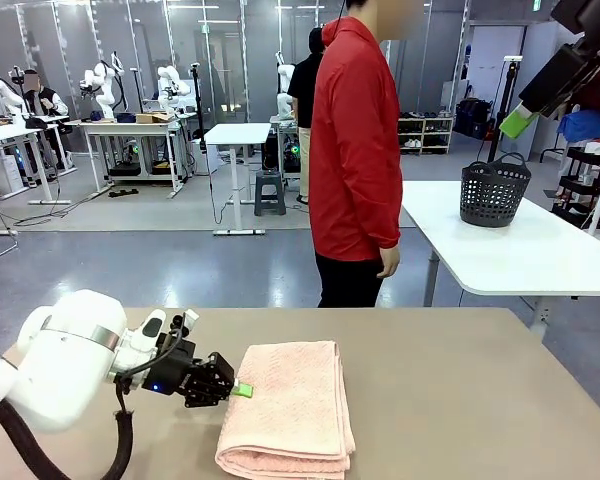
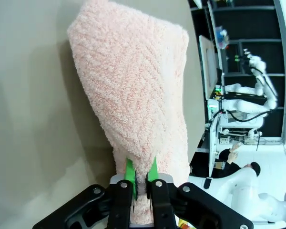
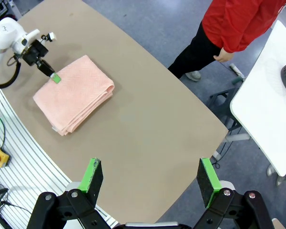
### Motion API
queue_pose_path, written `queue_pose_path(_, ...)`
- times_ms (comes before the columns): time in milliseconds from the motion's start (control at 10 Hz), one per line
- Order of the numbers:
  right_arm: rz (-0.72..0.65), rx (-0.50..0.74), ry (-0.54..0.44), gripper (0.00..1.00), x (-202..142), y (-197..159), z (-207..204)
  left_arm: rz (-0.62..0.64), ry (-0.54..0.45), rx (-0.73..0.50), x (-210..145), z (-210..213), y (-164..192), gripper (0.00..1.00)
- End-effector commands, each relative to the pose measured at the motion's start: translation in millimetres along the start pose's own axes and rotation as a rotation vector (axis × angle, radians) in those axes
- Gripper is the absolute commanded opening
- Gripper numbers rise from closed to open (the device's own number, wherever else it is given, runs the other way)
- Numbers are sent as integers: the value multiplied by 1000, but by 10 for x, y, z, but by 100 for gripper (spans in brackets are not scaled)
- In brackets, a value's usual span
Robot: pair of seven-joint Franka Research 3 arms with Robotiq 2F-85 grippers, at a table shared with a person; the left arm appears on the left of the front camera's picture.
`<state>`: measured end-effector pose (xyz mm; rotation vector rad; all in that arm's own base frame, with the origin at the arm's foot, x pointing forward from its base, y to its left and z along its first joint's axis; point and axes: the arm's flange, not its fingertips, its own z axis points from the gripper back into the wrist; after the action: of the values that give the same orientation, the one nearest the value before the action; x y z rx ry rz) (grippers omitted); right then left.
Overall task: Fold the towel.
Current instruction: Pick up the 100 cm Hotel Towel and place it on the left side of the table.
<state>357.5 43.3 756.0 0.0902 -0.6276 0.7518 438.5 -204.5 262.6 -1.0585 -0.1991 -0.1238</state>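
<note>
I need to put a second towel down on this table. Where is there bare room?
The table is bare from the towel to its right edge, and along the far edge by the person. It is crowded at the towel's left edge, where the left gripper is shut on it.

I see robotics lab: open hall, grey floor [image 1: 180, 265], white worktables [image 1: 235, 135] in rows, glass partitions [image 1: 220, 50], shelving [image 1: 425, 135], black basket [image 1: 493, 190] on neighbouring table.
</note>
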Motion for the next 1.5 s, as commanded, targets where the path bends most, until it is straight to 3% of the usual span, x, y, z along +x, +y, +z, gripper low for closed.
queue_pose_path(0, 4, 1, 3, 100, -13, -1, 13, -30, 64, -21, 223, 399, 67, 11)
queue_pose_path(300, 4, 1, 3, 100, -13, -1, 13, -70, 67, -36, 437, 1541, 444, 11)
queue_pose_path(600, 4, 1, 3, 100, -13, -1, 13, -110, -24, 0, 540, 3006, 1117, 11)
queue_pose_path(900, 4, 1, 3, 100, -13, -1, 13, -66, -50, 108, 453, 3664, 1607, 11)
queue_pose_path(1200, 4, 1, 3, 100, -13, -1, 13, -89, -48, 157, 413, 3861, 1827, 11)
queue_pose_path(1400, 4, 1, 3, 100, -13, -1, 13, -113, -64, 159, 430, 3932, 1792, 59)
